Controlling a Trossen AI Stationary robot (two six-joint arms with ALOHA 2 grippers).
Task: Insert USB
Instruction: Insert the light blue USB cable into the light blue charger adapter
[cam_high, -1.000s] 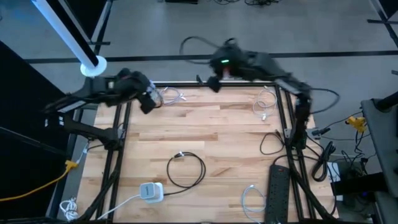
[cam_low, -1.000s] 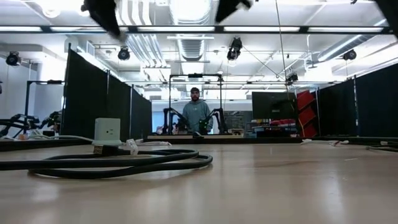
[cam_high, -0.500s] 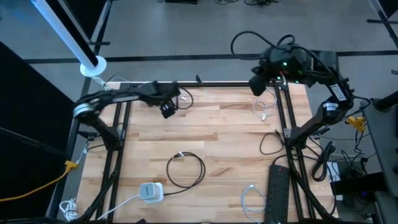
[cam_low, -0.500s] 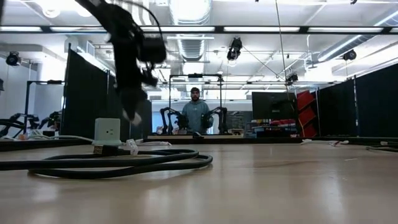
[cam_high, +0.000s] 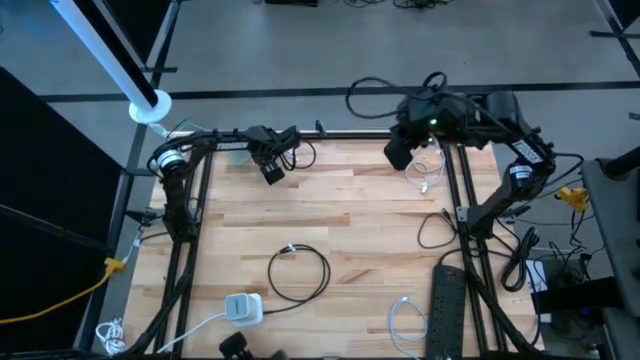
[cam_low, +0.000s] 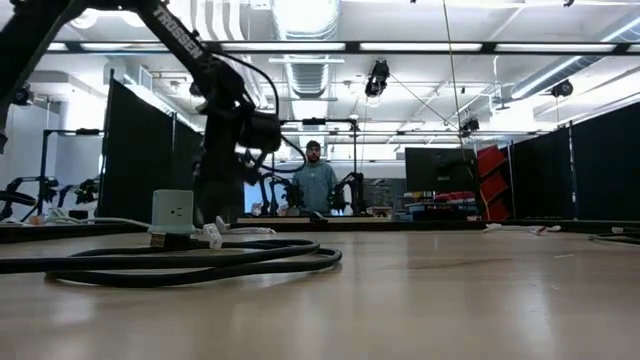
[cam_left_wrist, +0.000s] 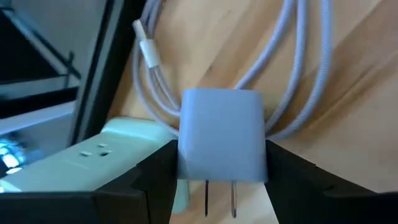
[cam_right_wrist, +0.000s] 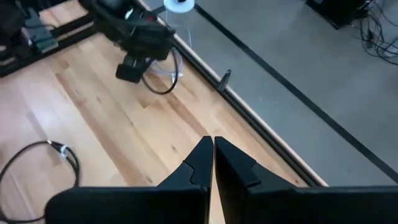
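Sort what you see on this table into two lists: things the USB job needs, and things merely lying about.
Belongs to the job:
- white charger block, held in the left tool
- pale USB cable coiled beneath it

Lying about:
- black cable coil
- white adapter near the front edge
- black power strip
- white cable under the shut right tool

Table (cam_high: 350, 215) of pale wood planks with smooth satin finish; charger (cam_left_wrist: 222, 144) of matt white plastic with metal prongs; white cable (cam_left_wrist: 292, 74) braided-looking; black cable (cam_high: 300, 272) smooth, rubbery.
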